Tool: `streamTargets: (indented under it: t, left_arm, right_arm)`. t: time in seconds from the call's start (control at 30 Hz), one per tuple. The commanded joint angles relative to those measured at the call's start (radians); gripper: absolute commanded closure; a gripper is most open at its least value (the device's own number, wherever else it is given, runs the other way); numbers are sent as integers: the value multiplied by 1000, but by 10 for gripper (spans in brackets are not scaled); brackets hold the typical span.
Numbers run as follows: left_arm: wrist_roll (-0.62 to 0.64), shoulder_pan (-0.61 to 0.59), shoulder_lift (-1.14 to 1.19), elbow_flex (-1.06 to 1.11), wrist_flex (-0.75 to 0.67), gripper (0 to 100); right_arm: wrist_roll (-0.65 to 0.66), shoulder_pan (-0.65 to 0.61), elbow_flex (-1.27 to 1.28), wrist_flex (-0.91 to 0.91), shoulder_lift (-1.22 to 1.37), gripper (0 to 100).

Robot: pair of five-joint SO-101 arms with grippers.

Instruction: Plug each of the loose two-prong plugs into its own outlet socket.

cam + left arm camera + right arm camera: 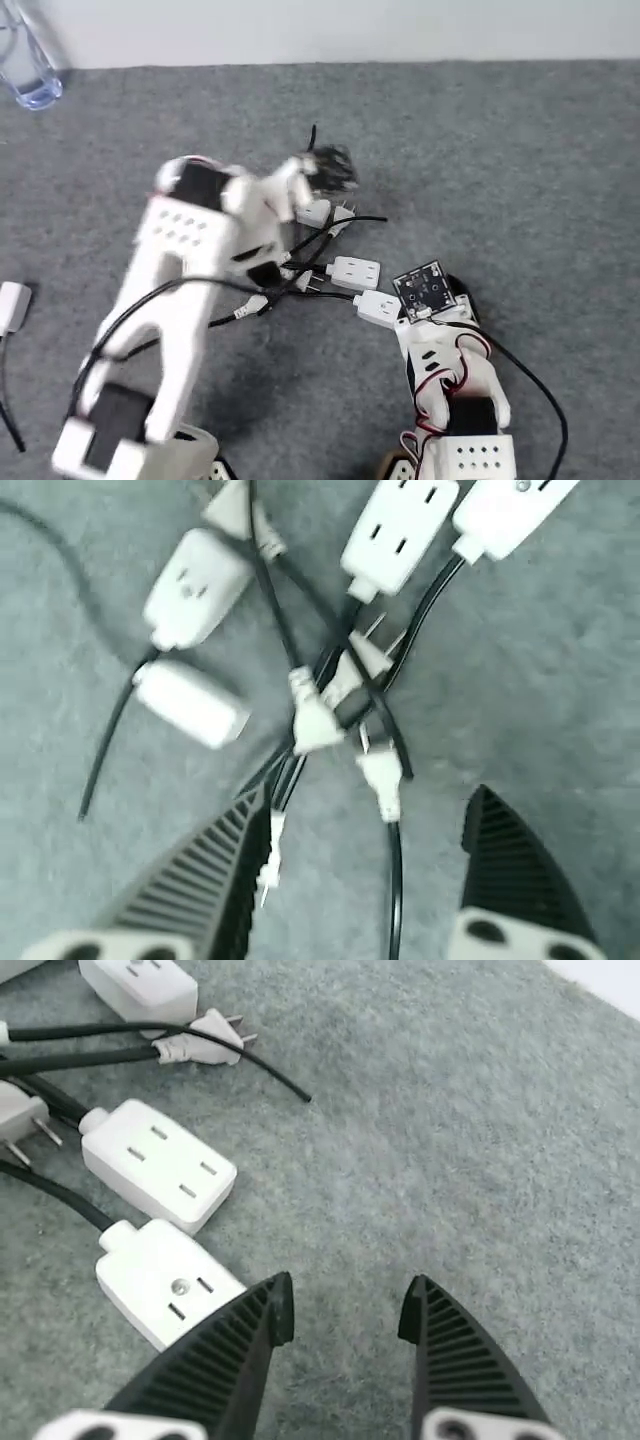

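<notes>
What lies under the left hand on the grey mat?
Under the left hand lie crossed black cords and loose white plugs. In the high view its arm covers part of the tangle; where those cords lead is hidden.

Heads up, you've got nothing readable in these shots. The white outlet blocks (160, 1165) show plain faces with just their slots. The pale specks on the small black circuit board (424, 288) are too tiny to make out.
</notes>
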Motion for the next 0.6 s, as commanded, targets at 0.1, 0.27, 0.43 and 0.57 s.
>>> streamTargets:
  t: [0.1,0.27,0.43,0.57]
  left_arm:
    - [11,-235,-310,67,6,706]
    - [147,-471,-416,280,-196,706]
    - [354,-657,-471,671,-500,706]
    - [411,-718,-493,995,-758,706]
  right_arm:
    - [17,-12,14,-27,-12,808]
    - [109,-38,-17,-65,-12,811]
    - [109,-124,-155,-4,2,812]
    - [118,-157,-318,114,48,812]
